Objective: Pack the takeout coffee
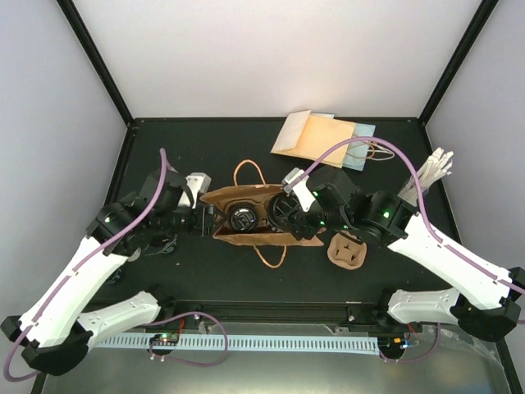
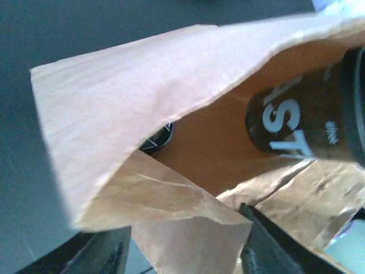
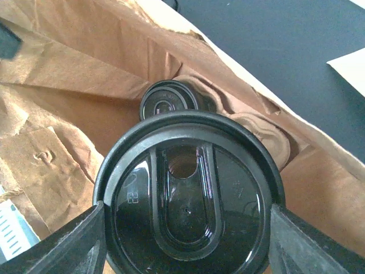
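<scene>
A brown paper bag stands open in the middle of the table. One takeout coffee with a black lid sits inside it. A second takeout coffee hangs over the bag's right half, with my right gripper shut on the sides of its black lid. The other cup's lid shows beyond it, deeper in the bag. My left gripper is at the bag's left end. Its fingers stand apart with a fold of the bag's paper lying loose between them. A cup's black lettered sleeve shows inside.
A brown moulded-pulp carrier lies on the table right of the bag, under the right arm. Tan envelopes lie at the back. White sticks lie at the right edge. The bag's handles loop out front and back.
</scene>
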You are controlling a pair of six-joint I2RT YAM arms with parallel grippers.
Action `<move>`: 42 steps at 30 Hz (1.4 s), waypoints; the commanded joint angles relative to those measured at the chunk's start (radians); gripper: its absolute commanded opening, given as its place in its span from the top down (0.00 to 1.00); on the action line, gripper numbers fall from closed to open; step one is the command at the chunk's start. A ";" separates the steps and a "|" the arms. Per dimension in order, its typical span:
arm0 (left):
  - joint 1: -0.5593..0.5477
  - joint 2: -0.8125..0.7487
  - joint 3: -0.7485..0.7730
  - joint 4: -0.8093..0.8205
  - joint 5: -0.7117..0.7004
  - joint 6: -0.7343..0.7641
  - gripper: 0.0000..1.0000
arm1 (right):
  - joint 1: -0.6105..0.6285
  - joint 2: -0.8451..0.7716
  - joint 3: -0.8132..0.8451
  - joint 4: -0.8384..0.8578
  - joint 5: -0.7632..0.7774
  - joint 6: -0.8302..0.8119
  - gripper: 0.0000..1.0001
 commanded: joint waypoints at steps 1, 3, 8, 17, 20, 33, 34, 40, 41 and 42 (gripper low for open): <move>-0.007 -0.050 0.096 -0.069 -0.043 0.044 0.41 | -0.004 -0.044 -0.029 0.018 -0.050 -0.013 0.46; -0.006 -0.064 0.128 -0.070 -0.074 0.091 0.34 | -0.003 -0.055 -0.042 0.025 -0.059 -0.014 0.47; -0.006 -0.020 0.275 -0.110 -0.135 0.258 0.22 | -0.002 -0.068 -0.069 0.040 -0.064 -0.010 0.47; -0.006 0.078 0.342 -0.007 -0.062 0.485 0.08 | -0.004 -0.098 -0.103 0.079 -0.039 0.017 0.47; -0.007 0.085 0.334 0.041 0.008 0.522 0.02 | -0.003 -0.114 -0.122 0.103 -0.028 0.027 0.47; -0.027 0.129 0.347 0.132 -0.050 0.650 0.01 | -0.002 -0.129 -0.147 0.138 -0.020 0.029 0.47; -0.027 0.126 0.343 0.143 -0.040 0.665 0.01 | -0.003 -0.129 -0.148 0.140 -0.021 0.030 0.47; -0.026 0.143 0.344 0.146 0.057 0.715 0.01 | -0.002 -0.139 -0.158 0.151 -0.015 0.035 0.47; -0.026 0.153 0.347 0.140 0.062 0.718 0.01 | -0.003 -0.140 -0.159 0.153 -0.015 0.035 0.47; -0.026 0.162 0.353 0.135 0.062 0.720 0.01 | -0.003 -0.141 -0.161 0.153 -0.015 0.036 0.47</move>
